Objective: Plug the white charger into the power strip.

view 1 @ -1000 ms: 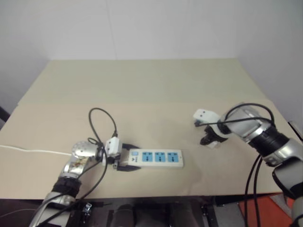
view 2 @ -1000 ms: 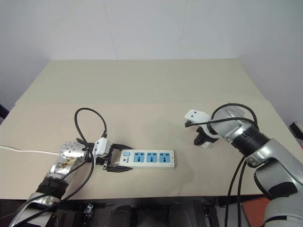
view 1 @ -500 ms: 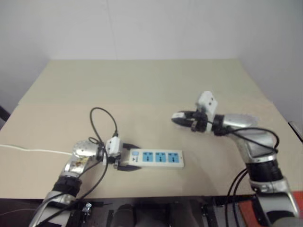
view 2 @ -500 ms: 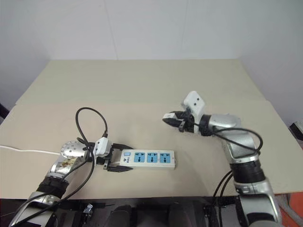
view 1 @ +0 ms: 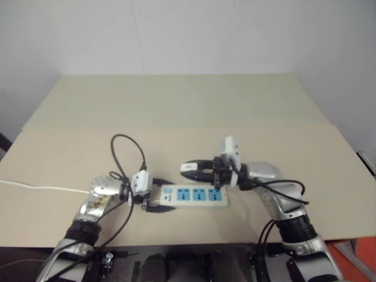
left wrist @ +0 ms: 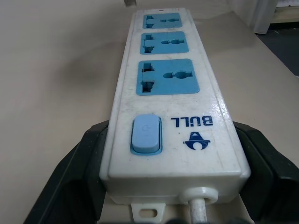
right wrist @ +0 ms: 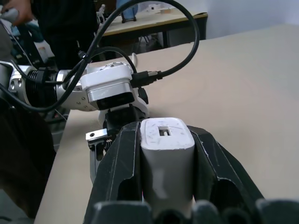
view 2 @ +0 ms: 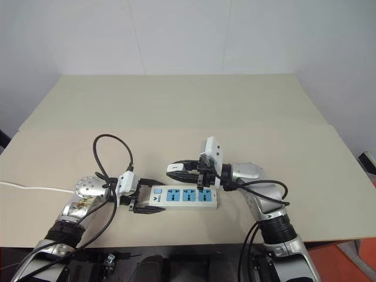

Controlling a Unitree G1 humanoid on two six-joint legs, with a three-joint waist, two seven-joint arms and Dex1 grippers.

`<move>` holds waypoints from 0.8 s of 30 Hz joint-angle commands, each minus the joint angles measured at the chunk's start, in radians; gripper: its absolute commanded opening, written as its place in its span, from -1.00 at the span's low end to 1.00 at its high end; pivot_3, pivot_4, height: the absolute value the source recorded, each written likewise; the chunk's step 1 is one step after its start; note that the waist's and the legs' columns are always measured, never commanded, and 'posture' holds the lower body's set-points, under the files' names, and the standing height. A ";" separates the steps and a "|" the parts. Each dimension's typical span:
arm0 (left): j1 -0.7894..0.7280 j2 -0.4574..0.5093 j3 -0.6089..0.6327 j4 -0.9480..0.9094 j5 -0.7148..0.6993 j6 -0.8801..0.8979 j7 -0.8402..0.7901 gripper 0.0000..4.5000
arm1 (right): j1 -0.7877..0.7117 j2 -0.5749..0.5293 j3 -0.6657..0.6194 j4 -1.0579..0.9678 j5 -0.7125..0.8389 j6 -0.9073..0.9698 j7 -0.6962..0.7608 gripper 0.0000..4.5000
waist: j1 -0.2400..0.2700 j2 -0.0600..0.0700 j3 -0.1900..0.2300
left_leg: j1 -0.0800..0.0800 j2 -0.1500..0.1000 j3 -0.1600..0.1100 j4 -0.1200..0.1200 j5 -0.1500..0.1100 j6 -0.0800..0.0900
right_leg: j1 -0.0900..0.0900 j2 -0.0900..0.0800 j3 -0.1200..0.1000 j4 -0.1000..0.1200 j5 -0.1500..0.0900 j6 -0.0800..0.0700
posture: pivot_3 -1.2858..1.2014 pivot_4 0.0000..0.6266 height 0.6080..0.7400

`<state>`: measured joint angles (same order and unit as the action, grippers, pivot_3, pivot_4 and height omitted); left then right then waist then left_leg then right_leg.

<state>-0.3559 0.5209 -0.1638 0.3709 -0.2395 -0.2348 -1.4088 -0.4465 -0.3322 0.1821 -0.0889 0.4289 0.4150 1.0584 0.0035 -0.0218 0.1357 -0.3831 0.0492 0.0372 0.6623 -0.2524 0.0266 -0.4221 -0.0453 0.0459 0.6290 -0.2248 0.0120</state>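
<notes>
The power strip (view 1: 195, 196), a long white bar with three blue sockets, lies flat near the table's front edge. My left gripper (view 1: 154, 200) is shut on its switch end, and one black finger (left wrist: 77, 177) presses each side of the bar. The white charger (right wrist: 167, 151) sits clamped between the fingers of my right gripper (view 1: 194, 171), which is shut on it. That gripper reaches in level from the right and hovers just above the strip's far edge, over the sockets. The charger's prongs are hidden.
The strip's thin white cord (view 1: 35, 188) runs off the left edge of the beige table (view 1: 176, 111). A black cable (view 1: 126, 150) loops above my left wrist. A person in dark clothes (right wrist: 70, 23) stands beyond the table.
My right arm has swung left from the table's right side, carrying the charger, and now points left over the strip. The left gripper and the strip stayed put.
</notes>
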 commanded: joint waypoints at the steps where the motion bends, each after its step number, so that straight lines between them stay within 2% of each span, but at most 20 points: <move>1: 0.018 -0.002 -0.006 -0.021 0.004 0.011 0.019 0.47 | -0.013 0.019 0.011 0.003 -0.001 -0.037 -0.001 -0.50 | 0.000 0.000 0.000 | 0.000 0.000 0.000 0.000 0.000 0.000 | 0.000 0.000 0.000 0.000 0.000 0.000 | 0.03 -0.52 1.00; 24: 0.016 -0.008 -0.014 -0.029 0.003 0.025 0.021 0.47 | 0.022 0.083 0.052 0.104 -0.068 -0.194 -0.005 -0.50 | 0.001 0.000 0.000 | 0.000 0.000 0.000 0.000 0.000 0.000 | 0.000 0.000 0.000 0.000 0.000 0.000 | 0.03 -0.52 1.00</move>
<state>-0.3435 0.5192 -0.1621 0.3525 -0.2398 -0.2160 -1.3881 -0.4249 -0.2525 0.2324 0.0315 0.3578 0.2555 1.0461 0.0041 -0.0217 0.1357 -0.3826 0.0492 0.0373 0.6623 -0.2524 0.0265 -0.4217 -0.0453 0.0459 0.6292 -0.2249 0.0120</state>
